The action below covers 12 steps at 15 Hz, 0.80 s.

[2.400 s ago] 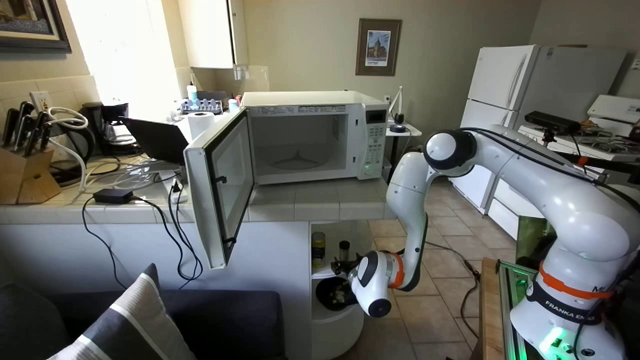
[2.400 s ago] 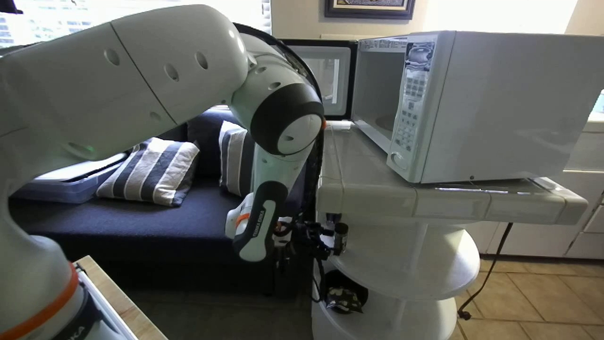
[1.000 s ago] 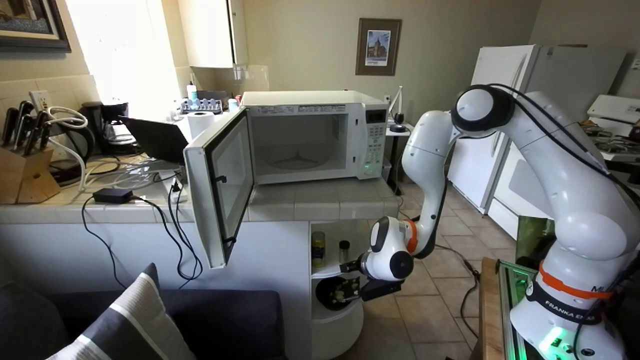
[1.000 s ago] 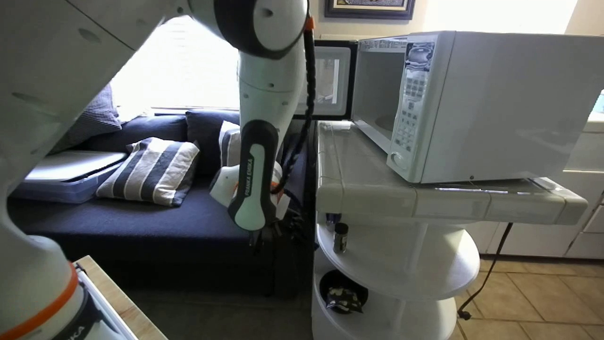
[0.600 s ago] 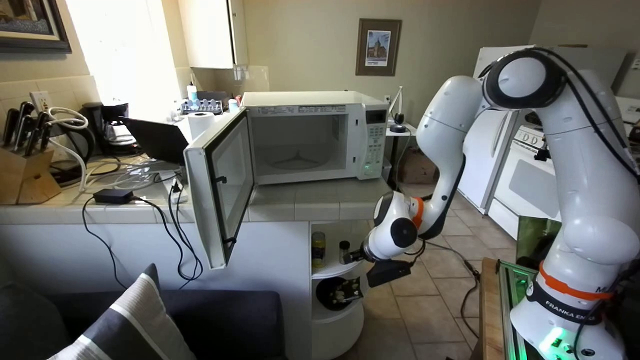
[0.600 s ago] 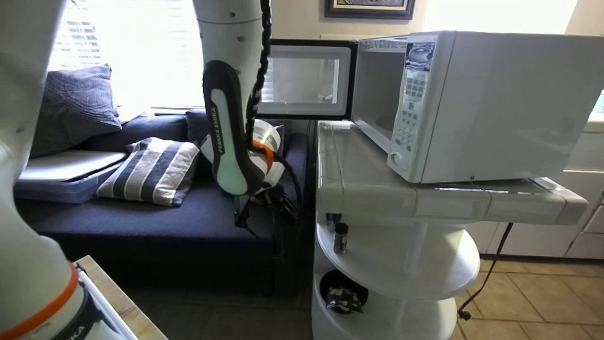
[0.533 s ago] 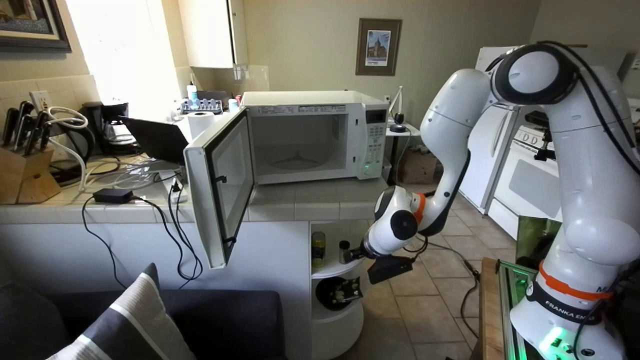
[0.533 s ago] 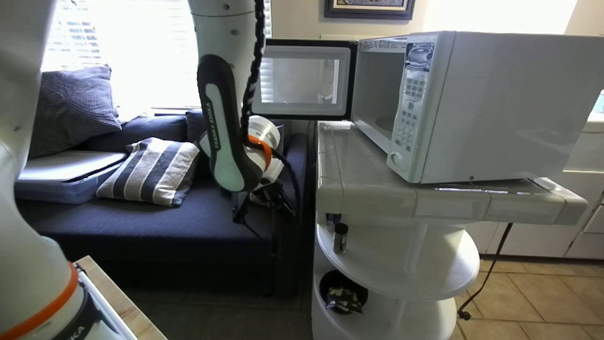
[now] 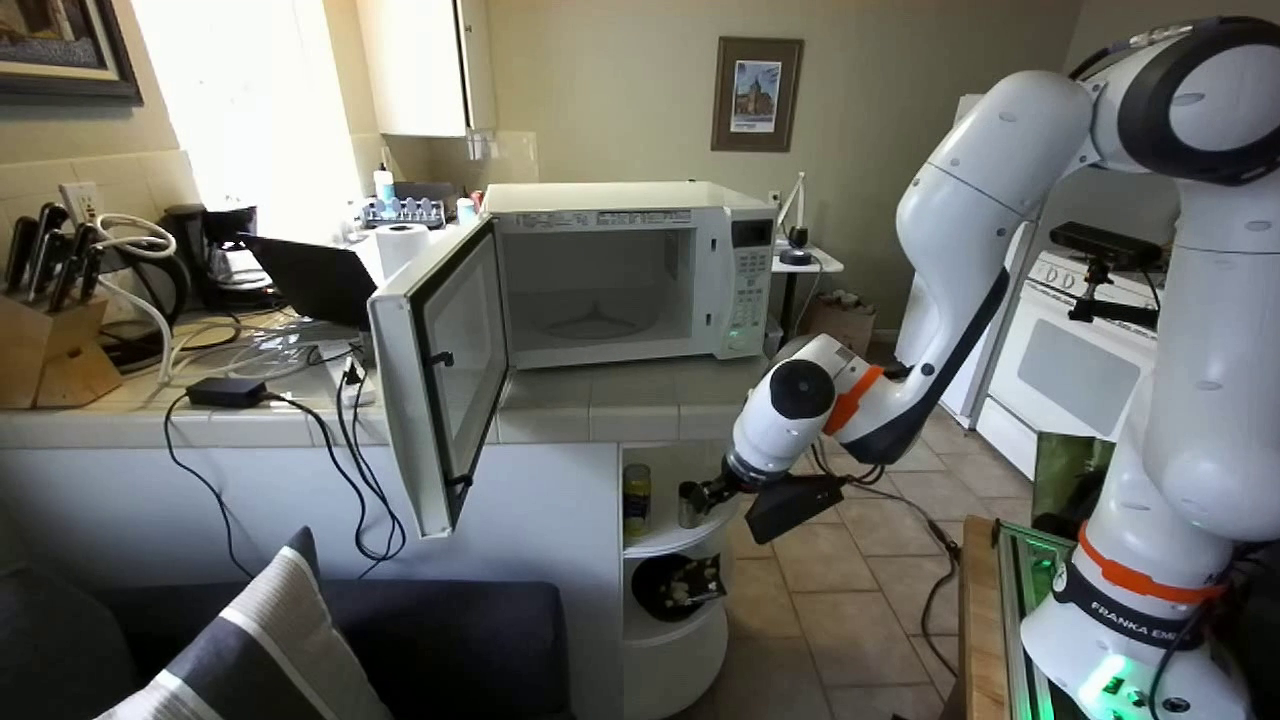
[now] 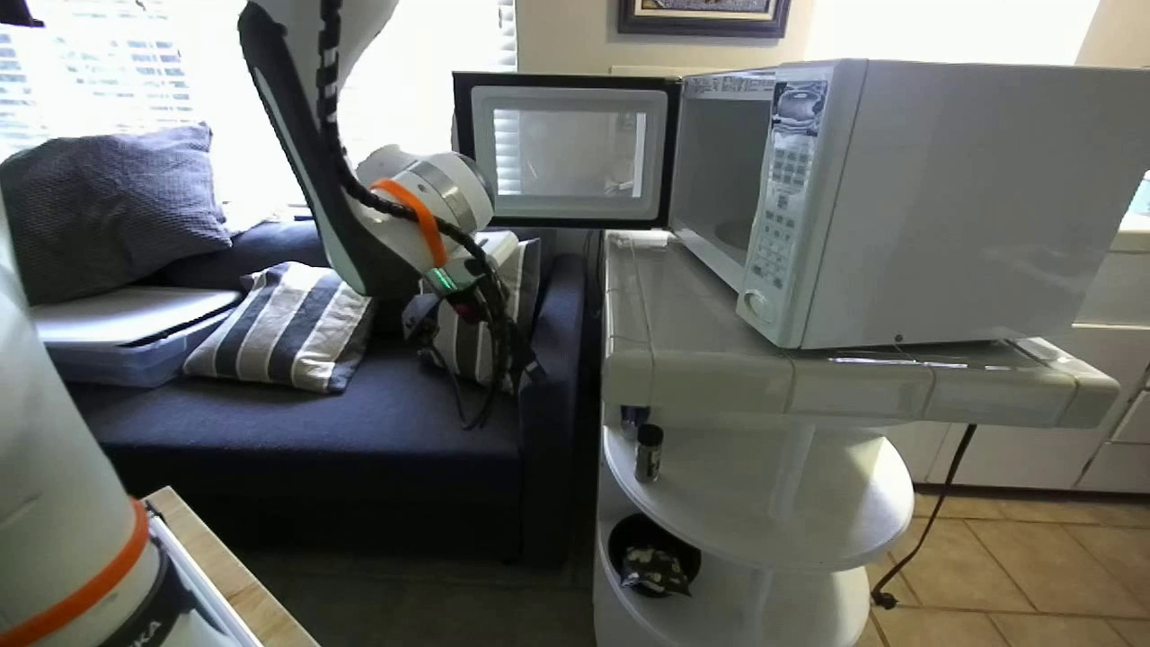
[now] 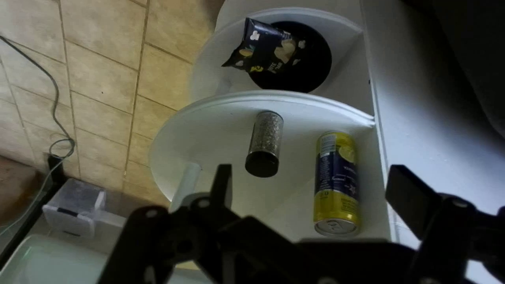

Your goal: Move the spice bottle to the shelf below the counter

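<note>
The arm (image 9: 1030,120) is found with its upper section (image 9: 1210,350) near vertical above the base (image 9: 1070,635) (green light (image 9: 1110,672) showing), elbow (image 9: 1215,105) raised, forearm (image 9: 955,225) sloping down to the wrist (image 9: 785,410). The gripper (image 11: 309,187) points obliquely downward; in the wrist view both dark fingers (image 11: 412,201) are spread well apart.

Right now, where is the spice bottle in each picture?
In an exterior view: spice bottle lower middle, right of the yellow can.
In an exterior view: spice bottle lower middle, below the counter.
In the wrist view: spice bottle near the centre.
Shared landmark: snack bag, below it in both exterior views, above it in the wrist view.
</note>
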Available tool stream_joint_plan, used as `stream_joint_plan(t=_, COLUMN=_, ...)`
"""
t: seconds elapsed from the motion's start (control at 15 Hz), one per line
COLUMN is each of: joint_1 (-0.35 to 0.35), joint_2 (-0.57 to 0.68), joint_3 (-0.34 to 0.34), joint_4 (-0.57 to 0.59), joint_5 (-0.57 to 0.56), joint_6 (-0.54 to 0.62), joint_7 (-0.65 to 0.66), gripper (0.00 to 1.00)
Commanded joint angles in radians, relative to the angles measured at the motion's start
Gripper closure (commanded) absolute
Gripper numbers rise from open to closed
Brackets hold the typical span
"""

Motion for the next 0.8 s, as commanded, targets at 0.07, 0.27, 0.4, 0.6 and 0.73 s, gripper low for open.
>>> stream_joint_plan(t=0.07, joint_1=0.117, joint_2=-0.146, joint_3=-0.03, joint_4=-0.056, joint_5=0.286, joint_6=-0.062, joint_7=-0.354, gripper=0.0)
stream_joint_plan(t=0.27, joint_1=0.162, joint_2=-0.237, joint_3=-0.038, joint_4=-0.052, joint_5=0.451, joint_6=-0.094, joint_7=-0.581, gripper=0.0)
stream_joint_plan(t=0.4, joint_1=0.18, joint_2=-0.291, joint_3=-0.051, joint_4=-0.044, joint_5=0.565, joint_6=-0.115, joint_7=-0.73, gripper=0.0)
stream_joint_plan(t=0.6, joint_1=0.191, joint_2=-0.381, joint_3=-0.083, joint_4=-0.035, joint_5=0.74, joint_6=-0.138, joint_7=-0.958, gripper=0.0)
stream_joint_plan(t=0.73, joint_1=0.182, joint_2=-0.45, joint_3=-0.108, joint_4=-0.03, joint_5=0.843, joint_6=-0.156, joint_7=-1.112, gripper=0.0)
